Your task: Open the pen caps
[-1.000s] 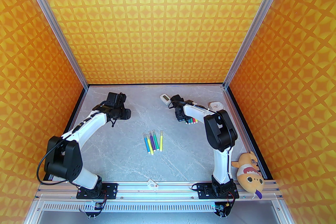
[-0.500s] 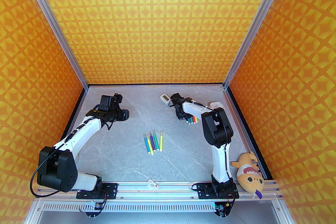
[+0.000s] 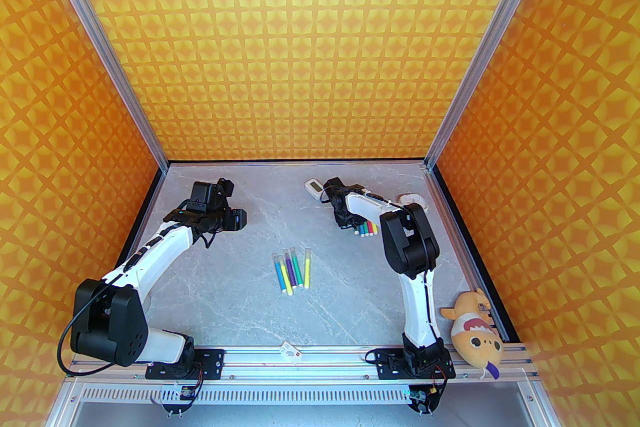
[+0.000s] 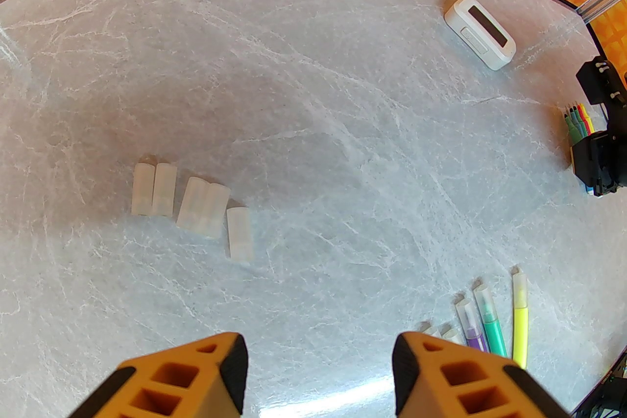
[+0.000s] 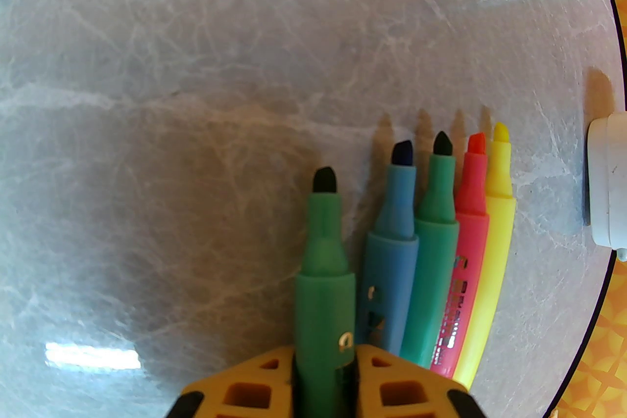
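My right gripper (image 5: 325,362) is shut on the barrel of an uncapped green pen (image 5: 323,259) with a dark tip. It holds the pen low over the table, just left of a row of uncapped pens (image 5: 436,230), blue, green, pink and yellow; the top view shows that row (image 3: 366,230) beside the right gripper (image 3: 345,222). My left gripper (image 4: 316,372) is open and holds nothing. It hangs above several loose whitish pen caps (image 4: 191,205) lying side by side. Several capped pens (image 3: 292,270) lie mid-table, also seen at the lower right of the left wrist view (image 4: 490,323).
A small white device with a dark screen (image 3: 314,187) lies at the back behind the right gripper. A white object (image 3: 412,200) sits at the back right. An orange plush toy (image 3: 475,332) lies at the near right corner, and a white tag (image 3: 290,351) at the front edge.
The left arm's elbow swung left and its gripper drew back slightly. The right arm shifted left, keeping the green pen by the uncapped row.
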